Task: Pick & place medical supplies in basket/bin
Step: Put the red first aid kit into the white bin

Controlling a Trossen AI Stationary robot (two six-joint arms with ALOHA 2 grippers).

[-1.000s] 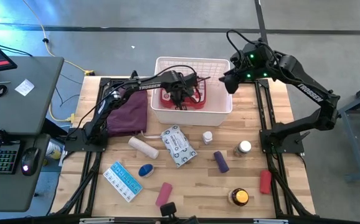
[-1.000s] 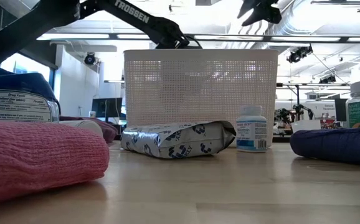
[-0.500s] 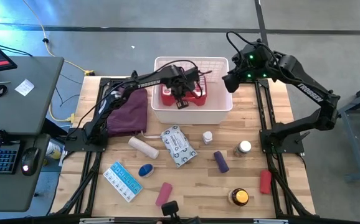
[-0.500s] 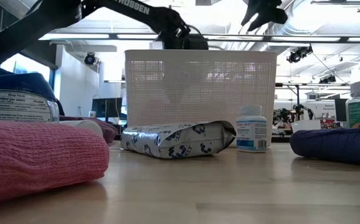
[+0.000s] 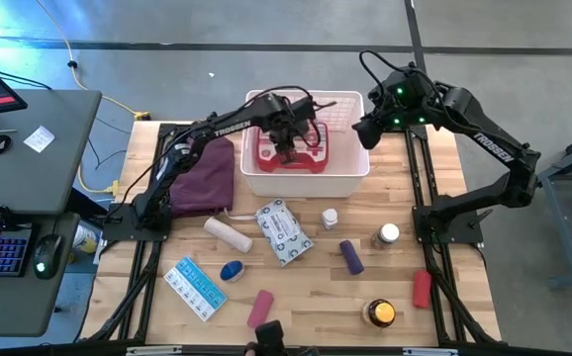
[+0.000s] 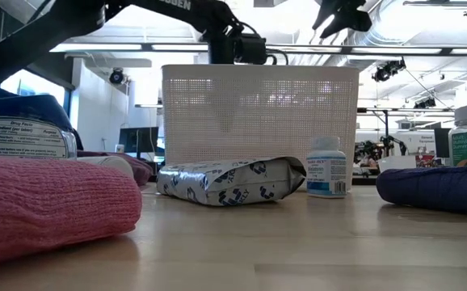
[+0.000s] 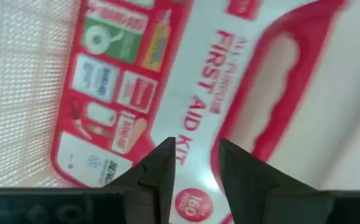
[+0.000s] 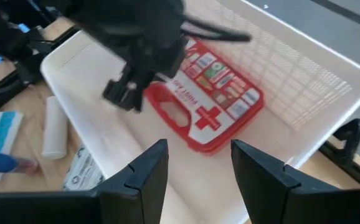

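Observation:
The white slotted basket (image 5: 306,184) stands at the table's far middle. The red first-aid case (image 5: 312,154) lies flat on its floor, label up (image 7: 167,68). My left gripper (image 5: 288,146) hangs open just above the case, touching nothing; its fingers (image 7: 195,165) point down at the label. In the low view only its wrist shows above the basket's rim (image 6: 246,50). My right gripper (image 5: 362,129) waits open, high over the basket's far right corner, and looks down into it (image 8: 198,162). The other supplies lie on the table near the basket.
In front of the basket lie the wipes packet (image 5: 284,232), beige roll (image 5: 227,234), small white bottle (image 5: 331,217), purple roll (image 5: 351,257) and another bottle (image 5: 387,235). Nearer lie the blue-white box (image 5: 194,287), pink roll (image 5: 260,308), amber jar (image 5: 380,313) and red roll (image 5: 422,289). The maroon pouch (image 5: 204,178) lies left of the basket.
My left gripper has risen a little inside the basket, still below its rim, and drifted slightly toward the table's far edge. The first-aid case has stayed on the basket floor.

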